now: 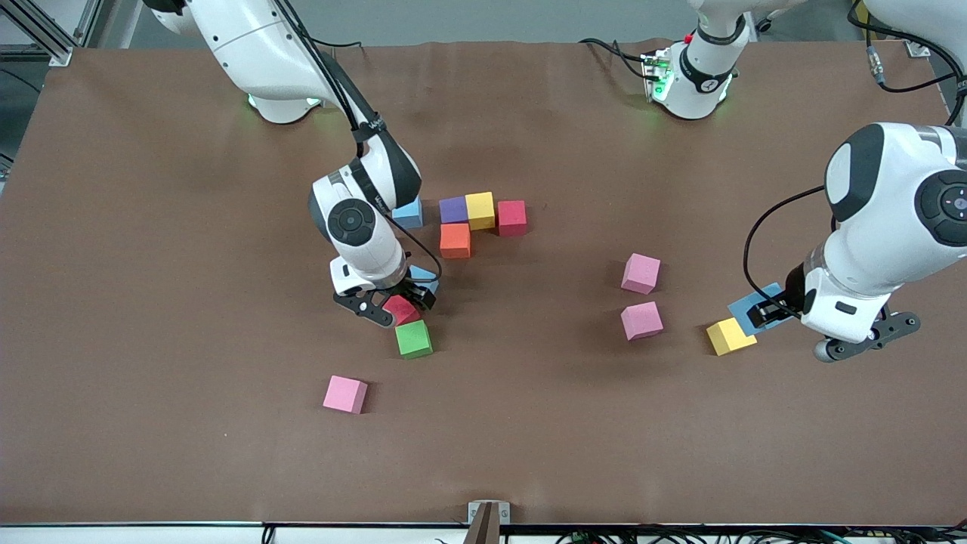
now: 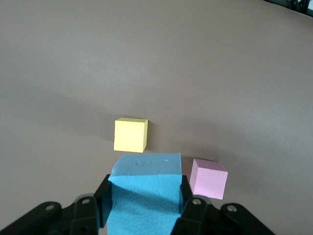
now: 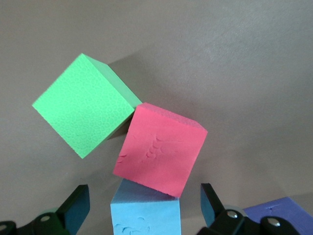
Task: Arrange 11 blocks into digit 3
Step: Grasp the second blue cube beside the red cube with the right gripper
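The red block (image 3: 160, 149) sits on the worktop between my right pincer's (image 1: 387, 304) wide fingers, touching the green block (image 1: 413, 338); my left pincer (image 2: 145, 201) grips a blue block (image 2: 145, 188) over the worktop beside the yellow block (image 1: 730, 336).

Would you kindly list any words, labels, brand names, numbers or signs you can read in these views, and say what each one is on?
There is no readable text in any view.
The blocks, for example the green block and the yellow block, have plain faces.
The brown table carries no marking.
The right arm shows a small round emblem, too small to read.
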Motion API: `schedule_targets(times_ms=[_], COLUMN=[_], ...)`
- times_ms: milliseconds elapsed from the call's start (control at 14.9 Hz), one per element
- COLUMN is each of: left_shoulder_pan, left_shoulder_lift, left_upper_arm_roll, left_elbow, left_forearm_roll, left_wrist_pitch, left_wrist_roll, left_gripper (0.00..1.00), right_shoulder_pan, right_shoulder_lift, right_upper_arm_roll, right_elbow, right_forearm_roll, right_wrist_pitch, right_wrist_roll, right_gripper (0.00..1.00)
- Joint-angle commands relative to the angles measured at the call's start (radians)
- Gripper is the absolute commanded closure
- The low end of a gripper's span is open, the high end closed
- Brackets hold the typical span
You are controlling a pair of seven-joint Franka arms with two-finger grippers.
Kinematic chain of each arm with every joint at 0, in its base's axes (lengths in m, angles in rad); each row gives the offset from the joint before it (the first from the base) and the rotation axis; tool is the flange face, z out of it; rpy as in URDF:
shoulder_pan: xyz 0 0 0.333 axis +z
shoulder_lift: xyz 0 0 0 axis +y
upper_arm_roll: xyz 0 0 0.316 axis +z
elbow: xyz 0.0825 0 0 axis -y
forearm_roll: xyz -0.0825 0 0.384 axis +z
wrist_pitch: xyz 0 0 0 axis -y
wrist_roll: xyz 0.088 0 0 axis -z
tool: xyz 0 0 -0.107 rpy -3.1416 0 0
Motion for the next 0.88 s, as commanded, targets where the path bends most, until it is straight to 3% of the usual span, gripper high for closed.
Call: schedule_targets(times_ms=[0,808], left_shoulder_pan=[0.008,0.006], left_shoulder_lift=[-0.009,-0.005], left_upper_arm_roll=[0.000,0.006], left_elbow=[-0.001,-0.007], left_forearm_roll=[-0.006,-0.006], left_wrist_pitch=[-0.004,0.008], left_wrist_roll=[0.002,0.012], left_gripper=[0.82,0.79], right_shoulder_pan=[0.014,0.046], right_shoulder_lift=[0.008,0.008], right_upper_arm_roll=[0.005,0.005], right_elbow=[0.010,-0.039], right_forearm_roll=[0.012,0.006], right_wrist_pitch=[0.001,0.040], right_wrist_roll=[0.007,0.002], right_gripper=[0.00,0.05])
